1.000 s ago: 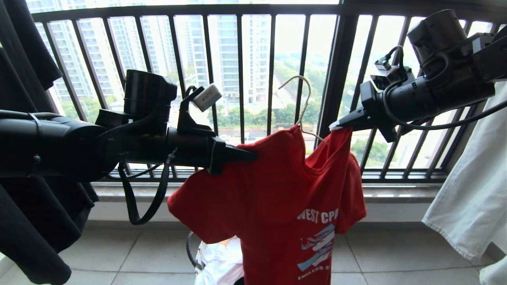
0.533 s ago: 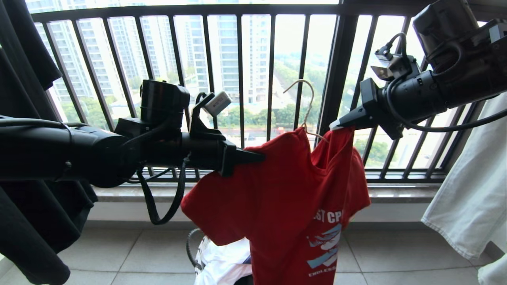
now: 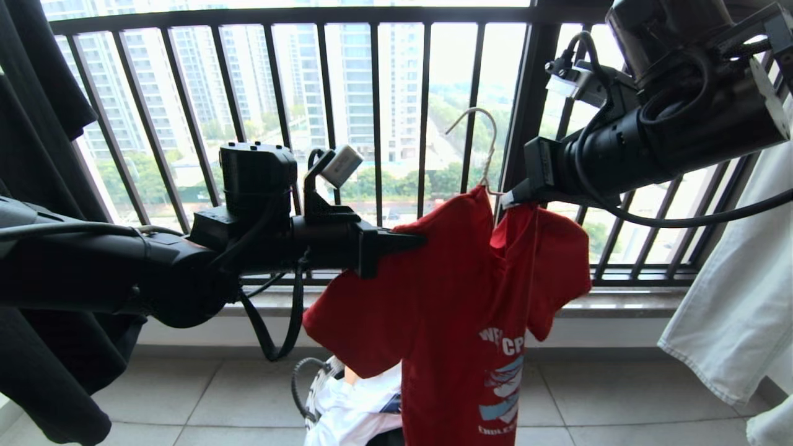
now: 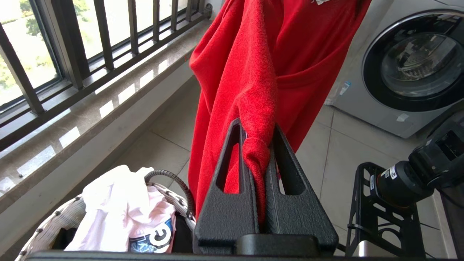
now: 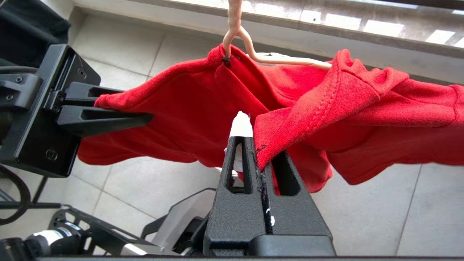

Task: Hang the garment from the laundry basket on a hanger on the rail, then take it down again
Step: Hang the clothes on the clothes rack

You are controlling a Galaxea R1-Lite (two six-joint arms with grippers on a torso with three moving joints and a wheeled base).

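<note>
The red garment (image 3: pixel 458 291) hangs in the air between my two grippers, in front of the window. My left gripper (image 3: pixel 421 238) is shut on a bunched fold of its shoulder (image 4: pixel 255 127). My right gripper (image 3: pixel 509 199) is shut on the hem of its other shoulder by the collar (image 5: pixel 253 139). The off-white wire hanger (image 3: pixel 486 139) sticks up out of the neck opening with its hook free in the air, and one arm runs inside the fabric (image 5: pixel 275 59). The laundry basket (image 3: pixel 313 396) stands on the floor below the garment. The rail is out of view.
A white T-shirt (image 3: pixel 359 409) lies in the basket. A black garment (image 3: pixel 37 186) hangs at the left and a white one (image 3: pixel 737 279) at the right. The black window railing (image 3: pixel 378 124) and its ledge are just behind. A washing machine (image 4: pixel 409 65) stands nearby.
My left gripper has moved right and my right gripper left, so the garment now hangs narrower and more bunched. The hanger hook has shifted slightly right and up.
</note>
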